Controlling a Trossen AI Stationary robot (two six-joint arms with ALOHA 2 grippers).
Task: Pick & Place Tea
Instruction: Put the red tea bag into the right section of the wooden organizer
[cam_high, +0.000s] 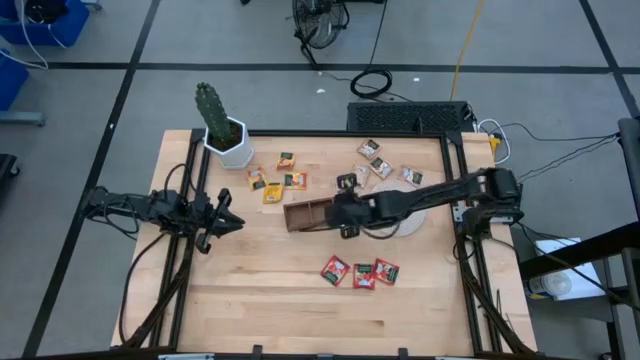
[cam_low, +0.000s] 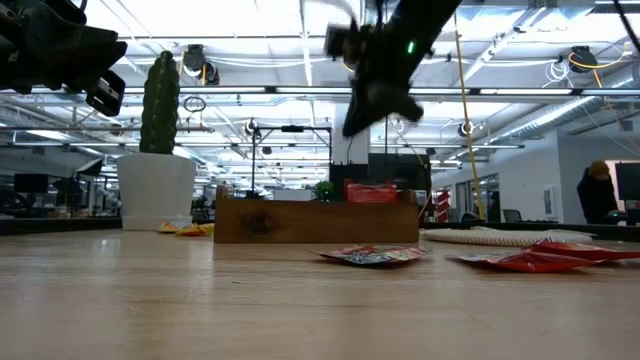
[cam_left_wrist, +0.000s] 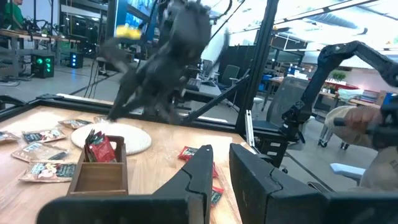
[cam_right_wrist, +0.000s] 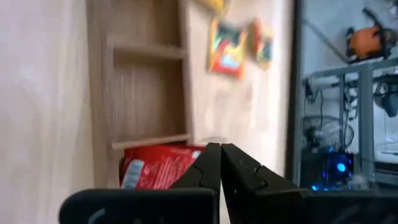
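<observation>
A brown wooden tray (cam_high: 305, 214) lies mid-table. One red tea sachet (cam_right_wrist: 155, 171) stands in its end compartment, its top edge sticking up above the tray wall (cam_low: 372, 192). My right gripper (cam_low: 365, 115) hangs shut and tilted down above that end of the tray, clear of the sachet and holding nothing. Three red sachets (cam_high: 360, 272) lie flat nearer the front edge, yellow ones (cam_high: 272, 183) left of the tray, and tan ones (cam_high: 385, 165) toward the far side. My left gripper (cam_high: 232, 222) waits level at the table's left, its fingers a narrow gap apart with nothing between them.
A cactus in a white pot (cam_high: 222, 130) stands at the far left corner. A round whitish disc (cam_high: 412, 222) lies right of the tray, under my right arm. Bare wood stretches along the table's near edge (cam_high: 300, 320). A person (cam_low: 600, 195) stands in the room beyond.
</observation>
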